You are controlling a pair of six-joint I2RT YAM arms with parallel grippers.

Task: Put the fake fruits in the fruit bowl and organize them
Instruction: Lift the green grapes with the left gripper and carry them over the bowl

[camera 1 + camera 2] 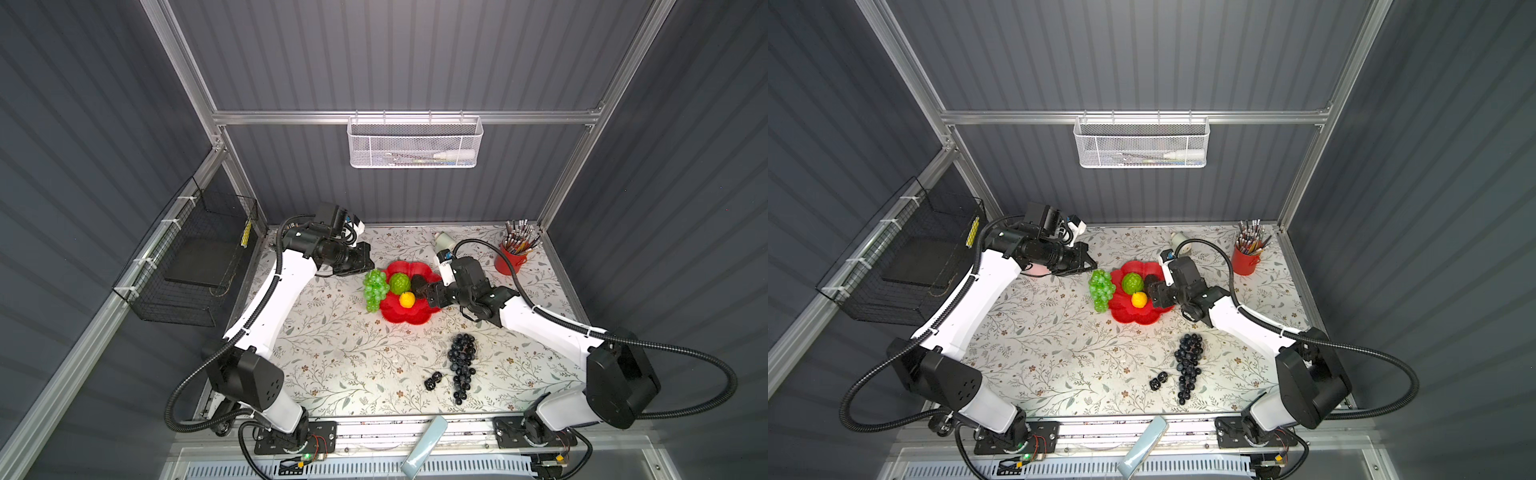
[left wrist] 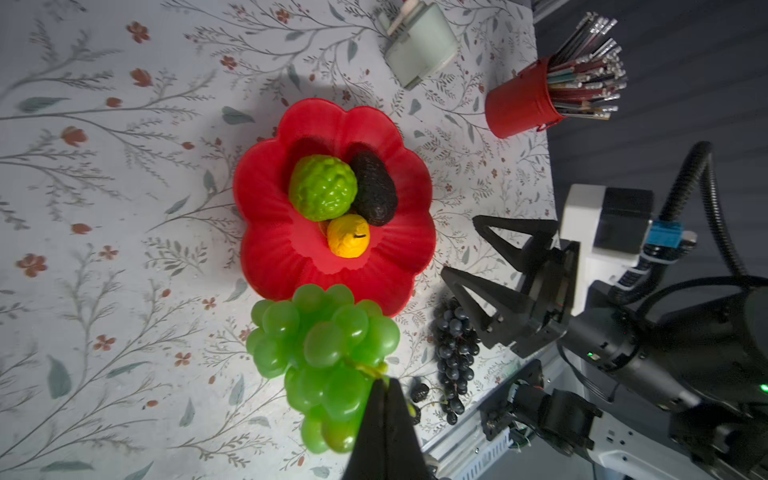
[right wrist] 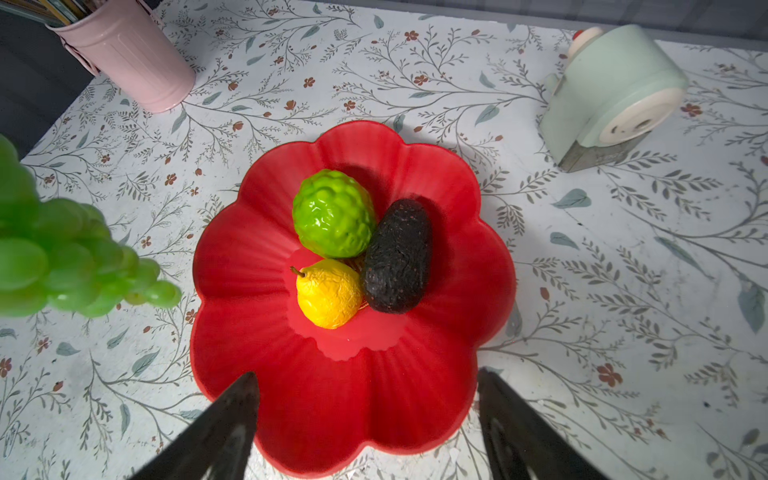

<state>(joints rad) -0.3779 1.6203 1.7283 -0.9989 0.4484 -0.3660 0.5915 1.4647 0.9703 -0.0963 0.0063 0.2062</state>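
Note:
The red flower-shaped fruit bowl (image 1: 405, 316) (image 3: 249, 249) holds a lime-green scaly ball (image 1: 400, 283) (image 3: 332, 214), a black bumpy oval (image 3: 397, 257) and a small yellow fruit (image 1: 407, 299) (image 3: 328, 293). My left gripper (image 2: 386, 384) (image 1: 370, 266) is shut on the stem of the green grape bunch (image 1: 374, 289) (image 2: 328, 353), which hangs at the bowl's left rim. Over the bowl's right rim my right gripper (image 3: 365, 378) (image 1: 428, 291) stands open and empty. The dark-purple grape bunch (image 1: 461, 365) and the tiny black berry cluster (image 1: 432, 380) lie on the table towards the front.
A red pencil cup (image 1: 509, 259) stands at the back right and a mint-green sharpener (image 3: 615, 91) behind the bowl. A pink cup (image 3: 129, 62) stands at the back left. A black wire basket (image 1: 195, 266) hangs on the left wall.

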